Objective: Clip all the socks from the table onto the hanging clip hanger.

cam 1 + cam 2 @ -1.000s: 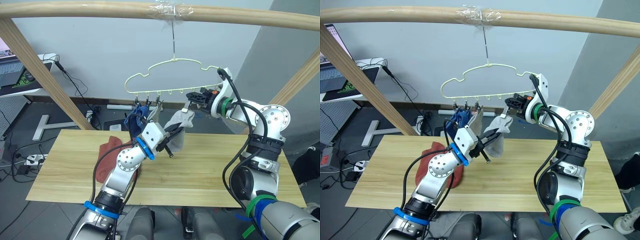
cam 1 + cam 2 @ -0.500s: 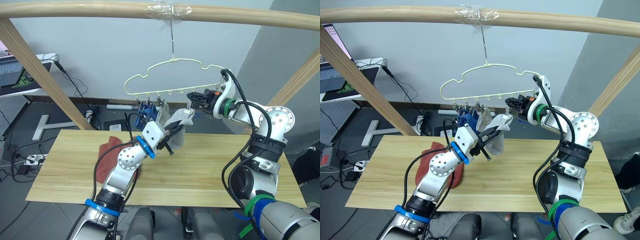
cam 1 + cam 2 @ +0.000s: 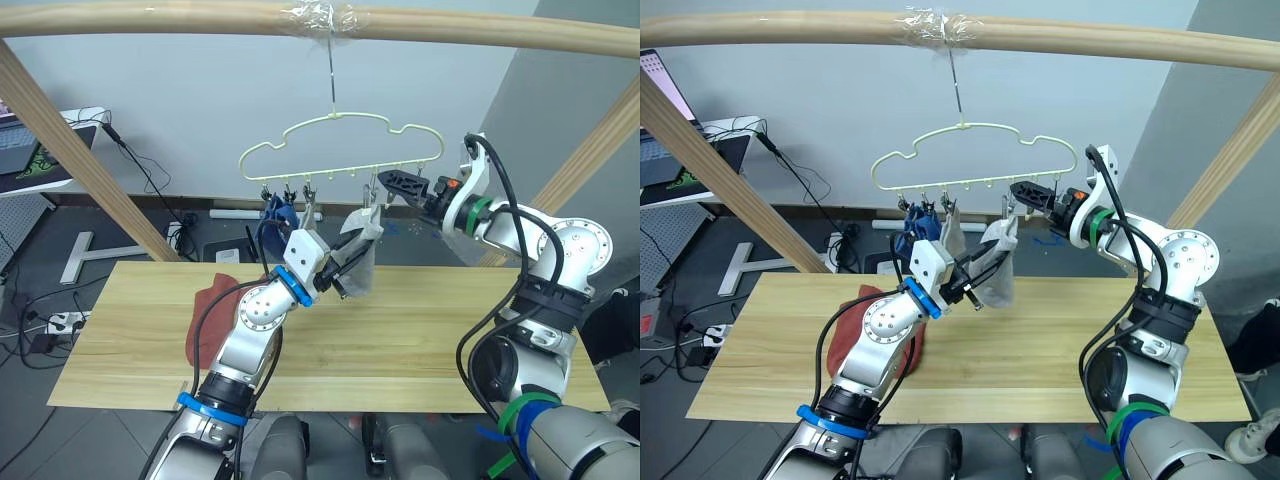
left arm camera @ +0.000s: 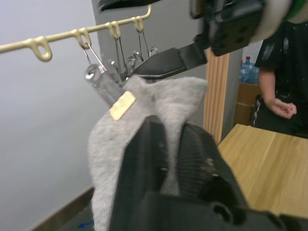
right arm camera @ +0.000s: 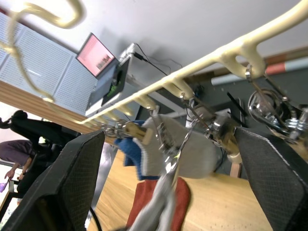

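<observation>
Since the earlier frames the left gripper (image 3: 345, 268) has kept the light grey knit sock (image 3: 362, 262) up at the clips, and the right gripper (image 3: 1025, 192) has opened. Nearest, the wide light-wood plank table (image 3: 420, 330) carries the rust-red socks (image 3: 208, 318) in a heap at its left. Above the table, the left jaws are starting to open around the grey sock's body; its top edge lies against a small metal clip (image 4: 103, 79). Right jaws stand spread wide with nothing held, just beside the clips on the right end of the bar. Behind, the pale yellow-green wire hanger (image 3: 340, 130) hangs by its hook from the round wooden pole (image 3: 480, 35); a blue sock (image 3: 278, 210) and a second grey sock (image 3: 953, 232) hang from its left clips.
</observation>
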You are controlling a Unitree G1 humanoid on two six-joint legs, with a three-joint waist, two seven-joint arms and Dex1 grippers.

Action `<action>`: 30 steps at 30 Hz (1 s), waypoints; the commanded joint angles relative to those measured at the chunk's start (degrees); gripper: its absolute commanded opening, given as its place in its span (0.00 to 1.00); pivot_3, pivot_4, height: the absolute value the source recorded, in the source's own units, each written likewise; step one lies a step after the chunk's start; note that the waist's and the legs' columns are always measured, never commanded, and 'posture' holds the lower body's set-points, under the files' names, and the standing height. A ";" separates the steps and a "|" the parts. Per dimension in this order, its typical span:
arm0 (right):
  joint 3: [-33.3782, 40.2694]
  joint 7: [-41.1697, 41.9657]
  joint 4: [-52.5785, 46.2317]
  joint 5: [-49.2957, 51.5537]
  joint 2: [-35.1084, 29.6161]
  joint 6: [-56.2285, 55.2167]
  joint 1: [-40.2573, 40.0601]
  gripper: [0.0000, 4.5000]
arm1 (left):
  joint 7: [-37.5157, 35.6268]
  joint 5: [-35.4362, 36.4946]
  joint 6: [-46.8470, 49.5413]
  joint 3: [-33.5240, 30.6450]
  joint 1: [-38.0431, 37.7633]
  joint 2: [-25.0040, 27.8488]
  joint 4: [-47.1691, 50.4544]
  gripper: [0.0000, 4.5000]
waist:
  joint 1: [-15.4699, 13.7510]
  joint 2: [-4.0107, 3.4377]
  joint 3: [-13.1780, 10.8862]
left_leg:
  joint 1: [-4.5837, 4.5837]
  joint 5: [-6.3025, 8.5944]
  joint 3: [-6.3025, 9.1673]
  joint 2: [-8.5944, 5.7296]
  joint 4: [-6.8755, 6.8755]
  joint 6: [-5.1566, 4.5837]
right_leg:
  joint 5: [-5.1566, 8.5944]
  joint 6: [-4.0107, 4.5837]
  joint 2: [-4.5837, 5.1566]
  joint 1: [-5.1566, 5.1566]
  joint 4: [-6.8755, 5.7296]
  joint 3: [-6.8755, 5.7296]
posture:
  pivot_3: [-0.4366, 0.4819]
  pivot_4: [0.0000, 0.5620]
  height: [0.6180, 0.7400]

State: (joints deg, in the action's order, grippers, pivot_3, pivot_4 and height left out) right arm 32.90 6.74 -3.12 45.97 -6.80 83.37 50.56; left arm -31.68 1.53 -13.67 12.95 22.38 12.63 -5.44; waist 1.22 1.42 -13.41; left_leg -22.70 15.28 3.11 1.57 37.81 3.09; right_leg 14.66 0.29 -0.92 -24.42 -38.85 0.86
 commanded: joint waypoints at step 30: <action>-37.29 3.31 -14.60 -33.10 -3.16 -53.79 -24.60 0.38 | -4.57 13.56 21.40 -11.96 -8.01 12.53 23.32 1.00 | 0.44 -0.04 -0.07 | 0.08 -0.01 -0.06 0.07 0.01 0.03 | 0.04 -0.11 -0.01 -0.03 0.03 0.06 | 0.52 0.37 1.00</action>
State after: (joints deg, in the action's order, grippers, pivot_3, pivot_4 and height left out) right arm -4.45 10.82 -17.87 14.26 -10.40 31.69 25.22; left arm -36.74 14.67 7.67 1.83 14.21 25.03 15.42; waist 1.67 1.38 -13.48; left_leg -22.61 15.27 3.05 1.62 37.84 3.12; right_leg 14.70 0.18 -0.94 -24.45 -38.83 0.93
